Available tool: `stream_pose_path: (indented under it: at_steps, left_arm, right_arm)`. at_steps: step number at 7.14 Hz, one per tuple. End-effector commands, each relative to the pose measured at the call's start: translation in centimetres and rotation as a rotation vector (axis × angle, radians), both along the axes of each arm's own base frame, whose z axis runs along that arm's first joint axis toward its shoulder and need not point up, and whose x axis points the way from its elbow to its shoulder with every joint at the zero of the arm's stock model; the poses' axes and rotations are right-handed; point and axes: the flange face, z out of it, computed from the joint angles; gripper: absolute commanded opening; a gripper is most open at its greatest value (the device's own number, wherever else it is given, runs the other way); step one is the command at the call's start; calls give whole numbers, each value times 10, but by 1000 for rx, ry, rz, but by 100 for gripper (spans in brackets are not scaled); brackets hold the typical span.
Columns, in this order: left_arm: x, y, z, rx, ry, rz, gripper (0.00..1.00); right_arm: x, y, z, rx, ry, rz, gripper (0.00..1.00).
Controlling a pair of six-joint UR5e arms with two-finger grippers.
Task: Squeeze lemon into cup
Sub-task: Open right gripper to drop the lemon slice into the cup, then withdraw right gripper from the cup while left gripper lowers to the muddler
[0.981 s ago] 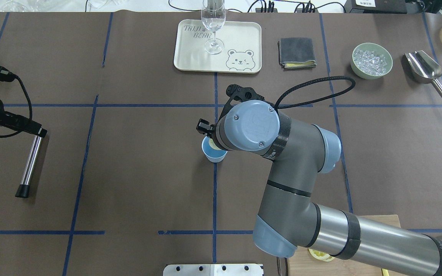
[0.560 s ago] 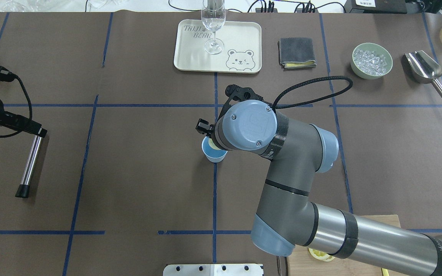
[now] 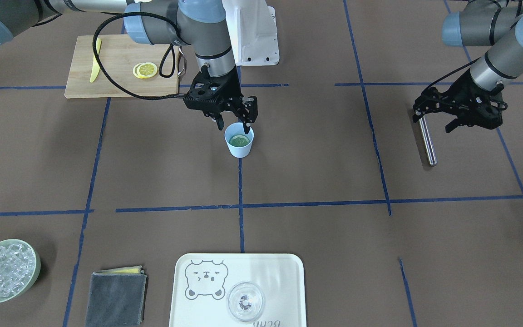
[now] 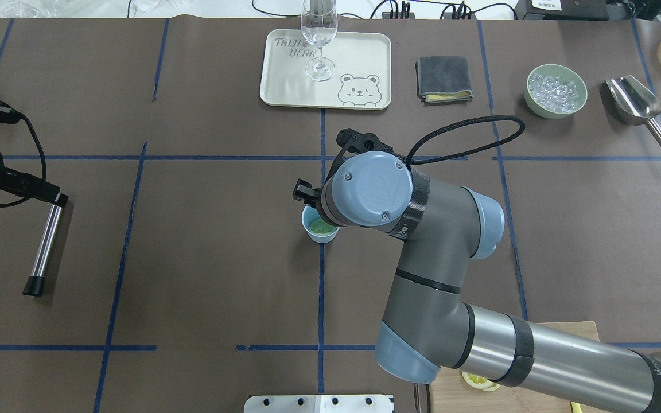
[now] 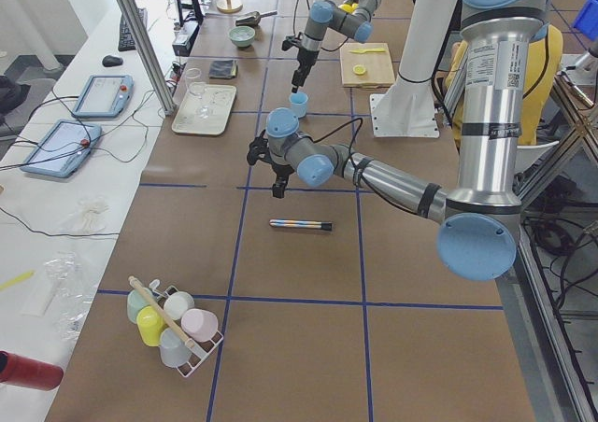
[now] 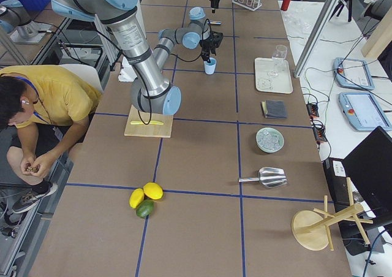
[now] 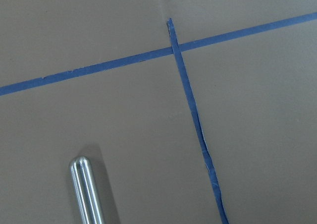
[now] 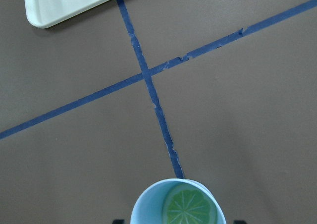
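Note:
The light-blue cup (image 3: pixel 240 150) stands on a blue tape line at mid-table. A lemon slice (image 3: pixel 239 140) lies flat inside it, flesh up, also visible as the lemon (image 8: pixel 190 207) within the cup (image 8: pixel 144 208) in the right wrist view. My right gripper (image 3: pixel 233 125) hangs just over the cup's rim, open, holding nothing. From overhead the wrist covers only part of the cup (image 4: pixel 325 236). Far off on my left side, the left gripper (image 3: pixel 433 121) is open above one end of a metal rod (image 3: pixel 426 141).
A wooden board (image 3: pixel 111 84) with lemon slices and a yellow knife lies near the robot base. A cream tray (image 3: pixel 284 272) holding a clear glass, a grey cloth (image 3: pixel 116 295) and a green bowl of ice (image 3: pixel 5 271) line the far edge. A metal scoop (image 4: pixel 634 103) lies beside the bowl.
The lemon slice was held on edge at the cup's mouth; my right gripper has let it go, and it now lies flat inside the cup. The left arm has barely moved.

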Motion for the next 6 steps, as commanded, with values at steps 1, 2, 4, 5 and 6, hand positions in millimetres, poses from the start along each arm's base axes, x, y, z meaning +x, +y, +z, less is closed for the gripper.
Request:
stream_pose_path:
  at_steps: [1,2,4,5,6]
  left_arm:
    - [-3,4,24,-33,-28,5,99]
    - [7,-3,46,-90,-57,8,98]
    - [28,-29,81,-155,-100,0,94]
    - [37,-44,96,-178,-118,-5,94]
    - [39,-45,105,-191,-127,-5,91]
  right_arm:
    - [5,5,-3,-21,-24,-39,85]
    - [32,3,10,-45,-40,-58,85]
    - [118,0,56,-135,-67,-104,85]
    - [125,2,68,-141,-54,-106,90]
    - [123,2,69,-140,-50,-105,90]
